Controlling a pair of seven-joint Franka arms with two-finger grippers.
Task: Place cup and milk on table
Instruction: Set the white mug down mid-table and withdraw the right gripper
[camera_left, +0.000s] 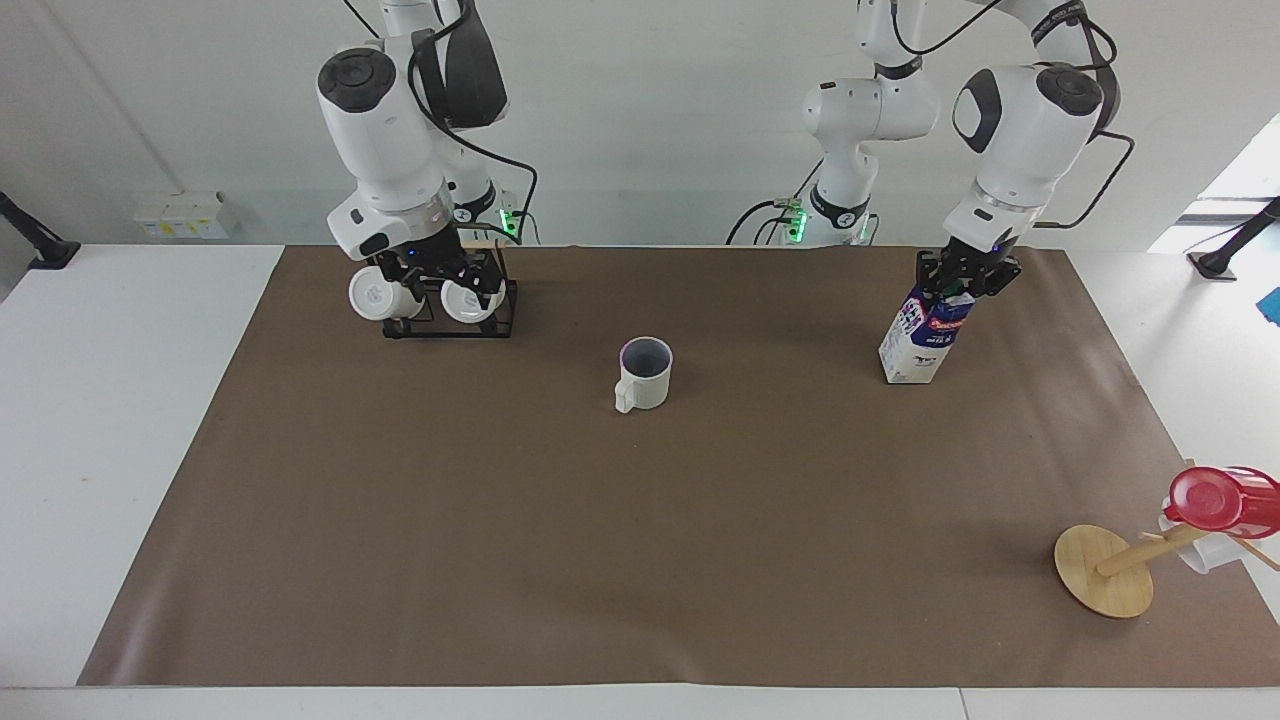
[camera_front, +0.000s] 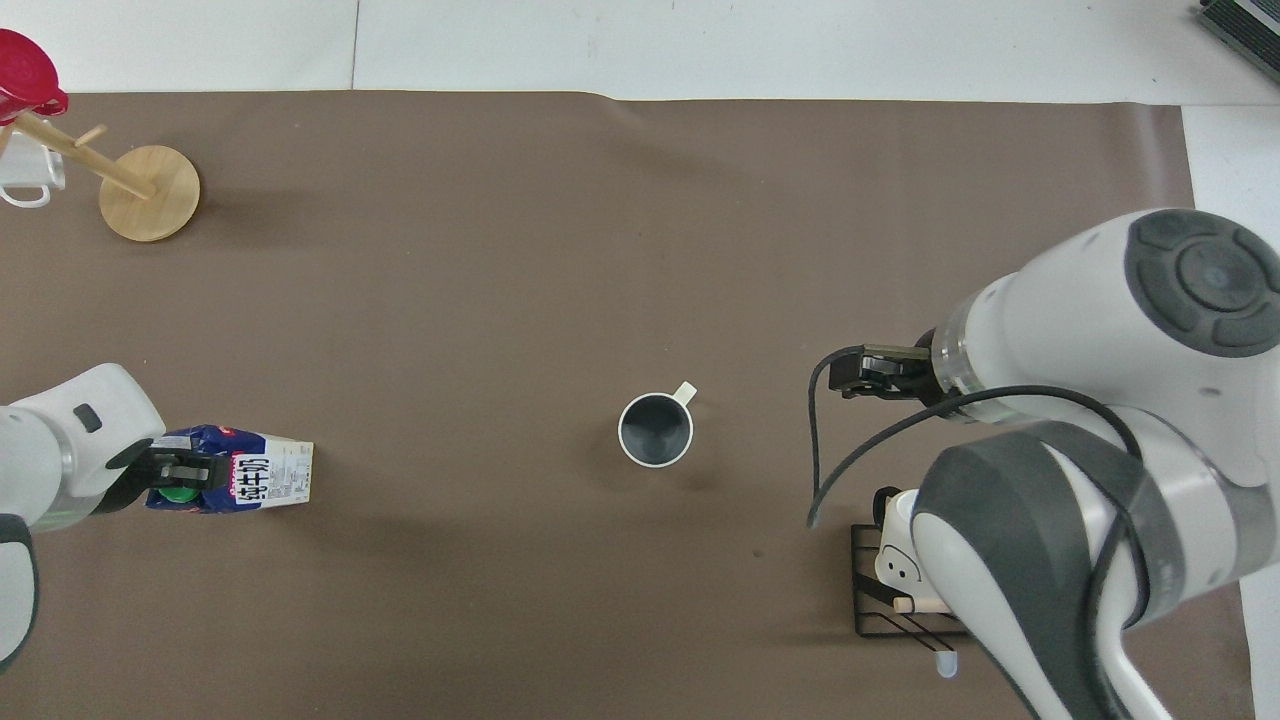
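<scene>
The cup, cream-white with a dark inside, stands alone upright on the brown sheet of the table, its handle pointing away from the robots. The milk stands near the left arm's end, its base on the sheet. My left gripper is shut on its gable top by the green cap. My right gripper hangs open and empty in front of the mug rack; in the overhead view the arm hides it.
A black wire rack with two white mugs lying bottom-first sits close to the robots at the right arm's end. A wooden stand carrying a red cup stands at the corner farthest from the robots, left arm's end.
</scene>
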